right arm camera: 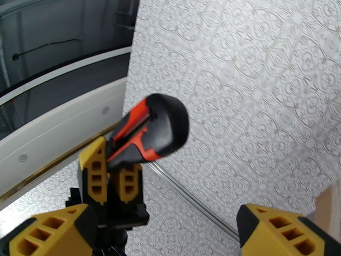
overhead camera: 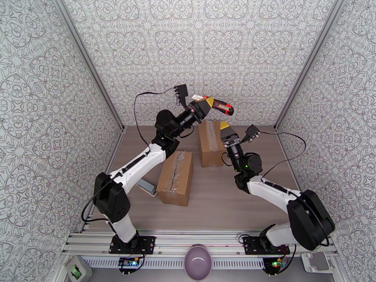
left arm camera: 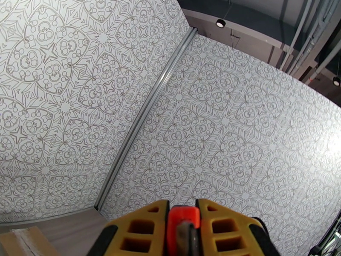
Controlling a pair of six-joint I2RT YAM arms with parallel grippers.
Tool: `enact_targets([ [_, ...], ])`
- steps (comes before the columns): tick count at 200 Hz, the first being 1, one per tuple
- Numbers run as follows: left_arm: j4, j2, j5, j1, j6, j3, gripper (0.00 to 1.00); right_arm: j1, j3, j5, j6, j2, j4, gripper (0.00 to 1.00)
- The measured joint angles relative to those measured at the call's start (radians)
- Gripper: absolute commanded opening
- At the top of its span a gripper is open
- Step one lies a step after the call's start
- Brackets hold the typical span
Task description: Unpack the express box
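Note:
Two taped cardboard boxes lie on the table: one near the middle, the other farther back. My left gripper is raised above the far box, shut on a red and black utility knife. In the left wrist view the knife's orange body sits clamped between the yellow fingers. My right gripper stands open just below and to the right of the knife, over the far box. In the right wrist view the knife's handle hangs ahead between its spread fingers.
A flat grey object lies on the table against the near box's left side. Patterned walls close in the table on three sides. A purple bowl sits at the front rail between the arm bases.

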Motion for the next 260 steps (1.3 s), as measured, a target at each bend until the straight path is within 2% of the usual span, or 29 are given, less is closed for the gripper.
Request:
enact_targets([
  [35, 0.027, 0.002, -0.022, -0.011, -0.049, 0.000, 0.00, 0.000, 0.067, 0.000, -0.011, 0.069, 0.036, 0.84],
  [141, 0.150, 0.079, 0.010, -0.029, -0.198, -0.006, 0.00, 0.000, 0.240, -0.031, -0.076, 0.143, 0.062, 0.56],
  [260, 0.285, 0.137, 0.056, -0.029, -0.342, -0.006, 0.00, 0.000, 0.255, -0.020, -0.185, 0.149, 0.065, 0.39],
])
